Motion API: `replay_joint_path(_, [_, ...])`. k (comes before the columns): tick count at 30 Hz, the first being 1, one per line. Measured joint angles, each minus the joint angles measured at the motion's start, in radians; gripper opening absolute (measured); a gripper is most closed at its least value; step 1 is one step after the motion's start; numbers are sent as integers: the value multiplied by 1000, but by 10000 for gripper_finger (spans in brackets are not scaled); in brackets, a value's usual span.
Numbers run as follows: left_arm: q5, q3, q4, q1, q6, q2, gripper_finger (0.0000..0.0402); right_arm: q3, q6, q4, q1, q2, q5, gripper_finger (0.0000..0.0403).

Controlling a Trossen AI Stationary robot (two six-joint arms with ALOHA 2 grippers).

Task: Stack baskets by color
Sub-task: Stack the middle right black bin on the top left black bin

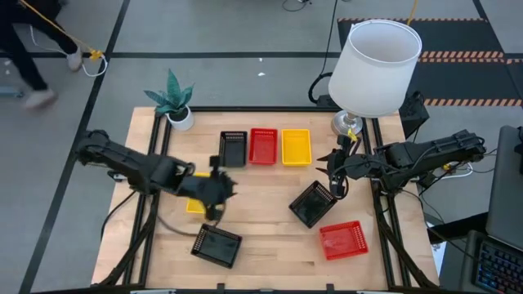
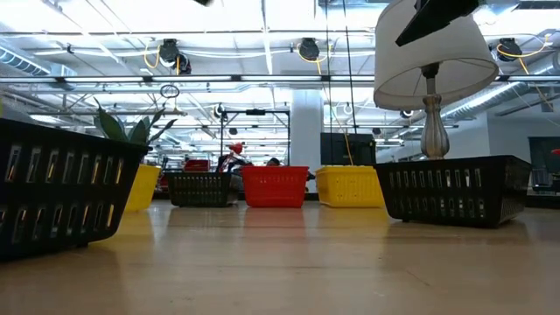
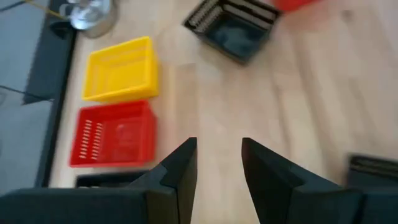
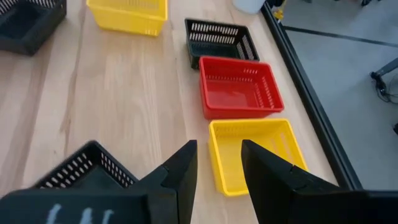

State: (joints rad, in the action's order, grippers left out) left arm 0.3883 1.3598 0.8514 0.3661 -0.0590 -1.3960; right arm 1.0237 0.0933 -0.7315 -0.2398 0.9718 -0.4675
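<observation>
In the high view, nearest the bottom edge of the frame, a black basket sits at lower left of the wooden surface and a red basket at lower right, each alone and tilted off square. Just above them toward the middle, another black basket lies skewed right of centre, and a yellow basket at left is mostly covered by the left arm. The left pincer hangs over the surface just right of that yellow basket, fingers a narrow gap apart and holding nothing; the right pincer hovers just above and right of the skewed black basket, also parted a little and empty. Farther up, a tidy row stands: black basket, red basket, yellow basket, side by side. Whether any of these is already a stack of several I cannot tell. Beyond them are a potted plant at upper left and a white lampshade at upper right. The baskets look light, thin-walled plastic with slotted sides, likely stiff enough to keep shape but prone to sliding on the wood and flexing if squeezed across the width. A pinch over one rim wall, one finger inside and one outside, near the middle of a side, seems the safest hold.
</observation>
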Motion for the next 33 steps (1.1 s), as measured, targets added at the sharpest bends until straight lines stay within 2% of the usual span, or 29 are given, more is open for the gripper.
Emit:
replay_joint_path(10, [1,-91,21,247,-122,24,129,0,34,16,-1,20,35,121])
replay_joint_path(20, [3,-153,14,373,-294,22,129,1,97,47,-37,64,159,121])
replay_joint_path(23, [3,-169,12,392,-330,22,129,1,134,41,-79,94,166,121])
replay_joint_path(28, [5,-186,12,403,-370,22,129,2,234,24,-196,180,268,121])
replay_joint_path(33, [21,-188,11,402,-377,22,129,2,337,16,-321,283,300,121])
